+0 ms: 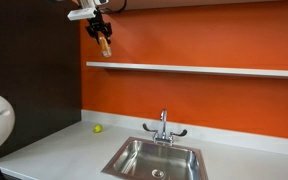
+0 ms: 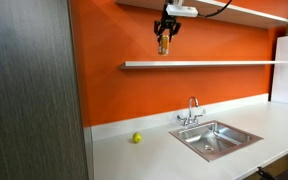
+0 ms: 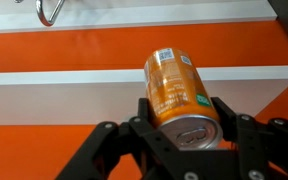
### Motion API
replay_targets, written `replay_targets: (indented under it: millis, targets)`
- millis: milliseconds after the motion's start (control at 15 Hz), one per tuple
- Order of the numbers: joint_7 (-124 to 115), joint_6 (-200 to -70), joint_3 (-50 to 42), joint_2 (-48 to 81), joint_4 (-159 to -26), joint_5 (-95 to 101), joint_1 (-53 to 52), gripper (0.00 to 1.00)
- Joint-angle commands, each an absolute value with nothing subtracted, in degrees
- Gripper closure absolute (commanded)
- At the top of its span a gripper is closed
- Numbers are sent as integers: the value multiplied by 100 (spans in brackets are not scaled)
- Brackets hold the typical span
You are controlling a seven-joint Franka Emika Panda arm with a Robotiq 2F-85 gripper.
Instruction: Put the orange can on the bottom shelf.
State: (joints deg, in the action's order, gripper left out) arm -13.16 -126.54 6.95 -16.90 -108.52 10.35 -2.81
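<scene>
The orange can (image 3: 172, 85) is gripped tight by the gripper (image 3: 184, 128). One black finger (image 3: 227, 118) presses on each side, near the can's pale top. In both exterior views the can (image 1: 105, 45) (image 2: 164, 44) hangs in the air just above the bottom shelf (image 1: 204, 69). It is not touching the shelf, and a thin strip of orange wall (image 2: 104, 40) shows between them. The can leans a little.

It is up near one end of the bottom shelf, and the rest of the long shelf (image 2: 214, 64) is bare. In the wrist view the can crosses the shelf's white front edge (image 3: 64, 95).

A second shelf (image 2: 234, 11) sits higher than the bottom shelf, close to the gripper. Far below the bottom shelf are the white countertop (image 2: 154, 150), a steel sink (image 2: 216, 138) with a tap (image 2: 192, 110), and a small yellow-green ball (image 2: 137, 138).
</scene>
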Motion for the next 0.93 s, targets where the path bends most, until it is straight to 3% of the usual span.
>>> replay_targets:
  millis: [0,867]
  targets:
    - [-1362,-12618,777,-1182,-10262,1214,-197,62]
    - [-1461,-12516,664,-295,-9286,1411,-281,62]
